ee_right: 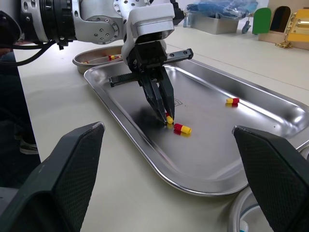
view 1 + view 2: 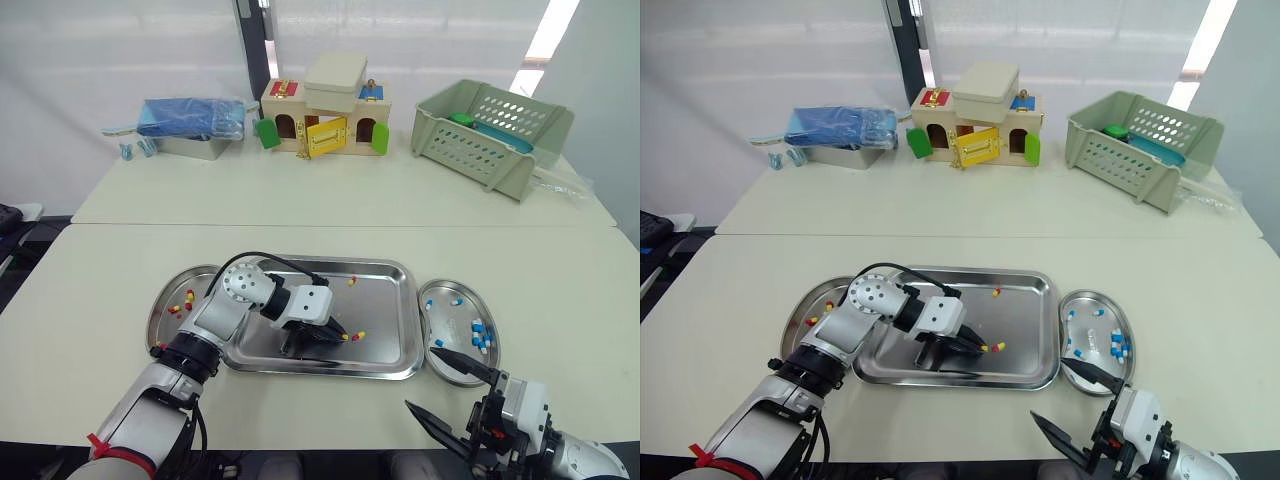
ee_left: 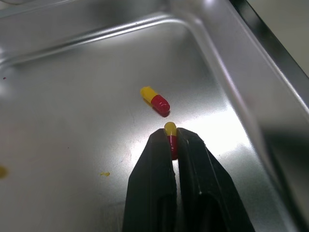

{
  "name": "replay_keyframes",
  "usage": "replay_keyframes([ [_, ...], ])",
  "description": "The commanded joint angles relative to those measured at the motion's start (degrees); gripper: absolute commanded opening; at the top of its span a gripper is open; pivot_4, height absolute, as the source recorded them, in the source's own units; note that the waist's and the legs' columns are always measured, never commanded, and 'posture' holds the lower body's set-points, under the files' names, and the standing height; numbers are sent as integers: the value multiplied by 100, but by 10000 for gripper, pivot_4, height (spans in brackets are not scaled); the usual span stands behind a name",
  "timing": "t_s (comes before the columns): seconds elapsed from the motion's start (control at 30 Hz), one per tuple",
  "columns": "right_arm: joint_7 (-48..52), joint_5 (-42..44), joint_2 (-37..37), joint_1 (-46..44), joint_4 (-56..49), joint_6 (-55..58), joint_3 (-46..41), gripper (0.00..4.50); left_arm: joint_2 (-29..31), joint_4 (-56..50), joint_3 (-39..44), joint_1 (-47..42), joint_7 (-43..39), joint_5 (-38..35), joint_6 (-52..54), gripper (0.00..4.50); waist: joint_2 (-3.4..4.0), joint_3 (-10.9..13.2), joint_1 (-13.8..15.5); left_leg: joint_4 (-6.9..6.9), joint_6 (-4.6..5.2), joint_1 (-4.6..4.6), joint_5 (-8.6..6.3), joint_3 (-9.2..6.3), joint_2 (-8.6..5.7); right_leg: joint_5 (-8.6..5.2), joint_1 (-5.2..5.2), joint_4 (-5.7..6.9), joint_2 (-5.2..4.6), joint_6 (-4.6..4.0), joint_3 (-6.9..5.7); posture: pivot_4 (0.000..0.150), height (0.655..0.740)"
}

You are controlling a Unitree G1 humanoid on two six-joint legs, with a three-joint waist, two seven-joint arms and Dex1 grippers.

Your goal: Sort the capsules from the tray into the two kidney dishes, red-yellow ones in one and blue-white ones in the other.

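Note:
My left gripper (image 2: 343, 337) reaches down into the steel tray (image 2: 385, 310) and is shut on a red-yellow capsule (image 3: 170, 137), whose yellow end sticks out past the black fingertips just above the tray floor. A second red-yellow capsule (image 3: 155, 100) lies loose beside it, and a third (image 2: 352, 281) rests near the tray's far edge. The left kidney dish (image 2: 158, 308) holds red-yellow capsules (image 2: 186, 300). The right kidney dish (image 2: 462, 287) holds blue-white capsules (image 2: 478, 335). My right gripper (image 2: 420, 378) hovers open over the table near the front edge, beside the right dish.
On the far table stand a toy house with coloured doors (image 2: 325, 115), a green plastic basket (image 2: 490, 130) at the right and a steel container with a blue bag (image 2: 190, 120) at the left. Bare tabletop surrounds the tray and dishes.

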Motion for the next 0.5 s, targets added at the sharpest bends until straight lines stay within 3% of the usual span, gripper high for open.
replay_keyframes([
  [0.03, 7, 18, -17, 6, -64, -95, -23, 45000, 63, -85, -128, 53, 21, 122, 56, 162, 0, 0, 0, 0, 0, 0, 0, 0, 0, 0, 0, 0, 0, 0, 0, 1500, 7400],
  [0.23, 128, 78, -80, 44, -86, -87, 23, 45000, 135, -546, 150, 133, 142, -141, 538, 162, 0, 0, -3, 0, 0, 0, 0, 0, 0, 0, 0, 0, 0, 0, 0, 1500, 7400],
  [0.5, 914, 295, -592, -85, 62, -147, 56, 45000, 1029, -1946, 1174, 836, 809, -630, 2052, 162, 0, 1, -9, -1, 1, 0, 0, -5, 1, 0, -1, 1, 1, 0, 0, 1500, 7400],
])
